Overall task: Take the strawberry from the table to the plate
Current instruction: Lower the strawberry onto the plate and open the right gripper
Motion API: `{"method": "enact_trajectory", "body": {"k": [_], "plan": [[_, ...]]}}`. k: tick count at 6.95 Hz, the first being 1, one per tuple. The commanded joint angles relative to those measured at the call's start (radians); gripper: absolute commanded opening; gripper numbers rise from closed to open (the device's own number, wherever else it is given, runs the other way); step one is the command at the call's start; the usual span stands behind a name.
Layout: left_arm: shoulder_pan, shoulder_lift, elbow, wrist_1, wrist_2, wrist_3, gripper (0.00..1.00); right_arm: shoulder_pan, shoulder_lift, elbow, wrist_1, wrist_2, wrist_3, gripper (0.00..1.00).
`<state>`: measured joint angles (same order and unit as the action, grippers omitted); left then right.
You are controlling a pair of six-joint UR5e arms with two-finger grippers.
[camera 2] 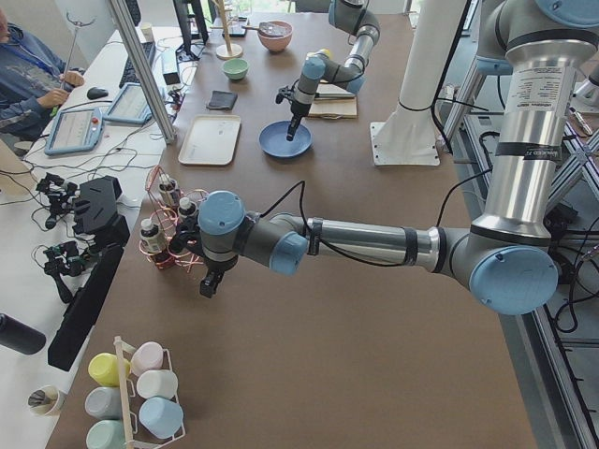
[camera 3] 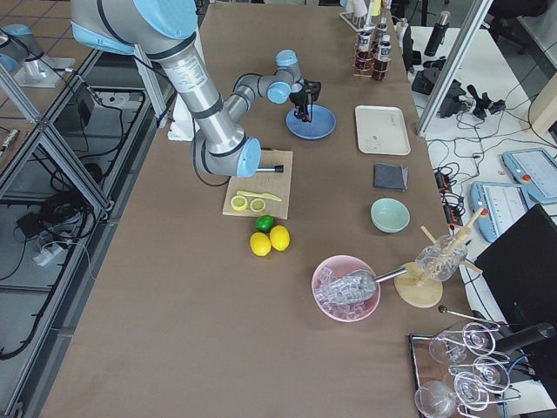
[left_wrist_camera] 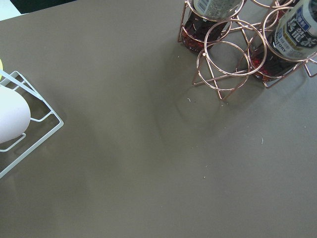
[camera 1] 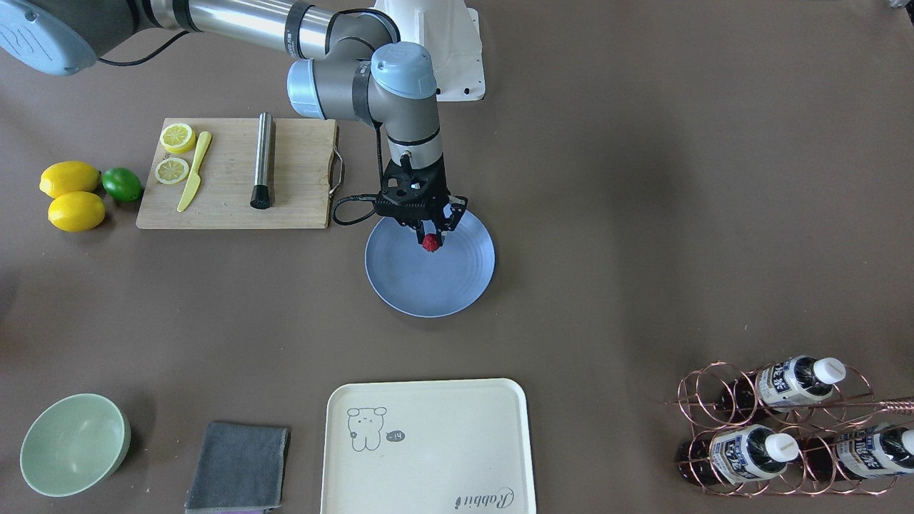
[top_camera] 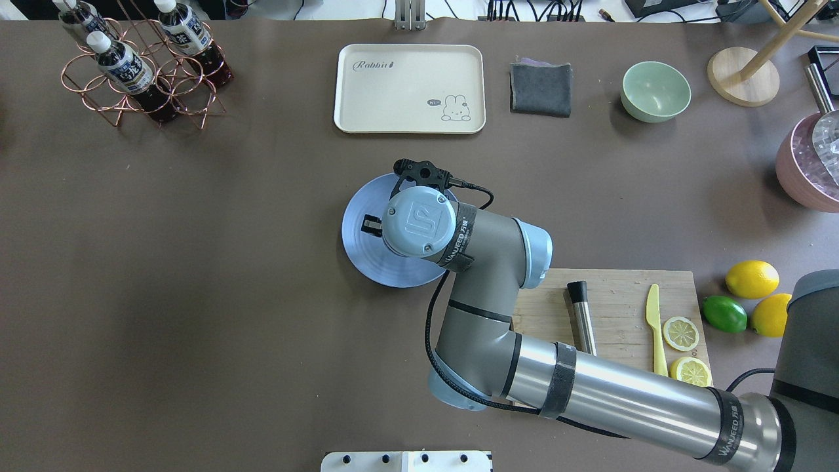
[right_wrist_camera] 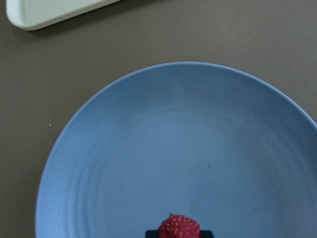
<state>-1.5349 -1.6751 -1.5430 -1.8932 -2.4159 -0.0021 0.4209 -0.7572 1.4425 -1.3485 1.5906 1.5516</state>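
Red strawberry [camera 1: 430, 244] in right tool [camera 1: 430, 238] over plate [camera 1: 428, 285]

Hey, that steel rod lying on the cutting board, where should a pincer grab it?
Mid-shaft of the steel rod, from straight above, closing across its narrow width: it lies flat on the cutting board, with bare wood either side.

grey-brown table [camera 1: 643, 178] with plate [camera 1: 428, 289], cutting board [camera 1: 300, 185], tray [camera 1: 443, 457], bowl [camera 1: 73, 444], cloth [camera 1: 238, 467], lemons [camera 1: 69, 178], lime [camera 1: 121, 183]
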Motion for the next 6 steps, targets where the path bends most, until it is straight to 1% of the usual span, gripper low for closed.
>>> {"method": "enact_trajectory", "body": {"k": [1,3,6], "plan": [[-0.001,0.003,-0.002,0.0,-0.003,0.001,0.99,0.022,0.012,-0.011,-0.006,-0.001,-0.007,0.0],[-0.001,0.011,-0.003,-0.001,-0.005,0.001,0.99,0.032,0.056,-0.077,-0.004,0.0,-0.005,0.0],[-0.001,0.012,-0.005,-0.001,-0.006,0.001,0.99,0.029,0.045,-0.092,-0.006,0.0,-0.011,0.0]]}}
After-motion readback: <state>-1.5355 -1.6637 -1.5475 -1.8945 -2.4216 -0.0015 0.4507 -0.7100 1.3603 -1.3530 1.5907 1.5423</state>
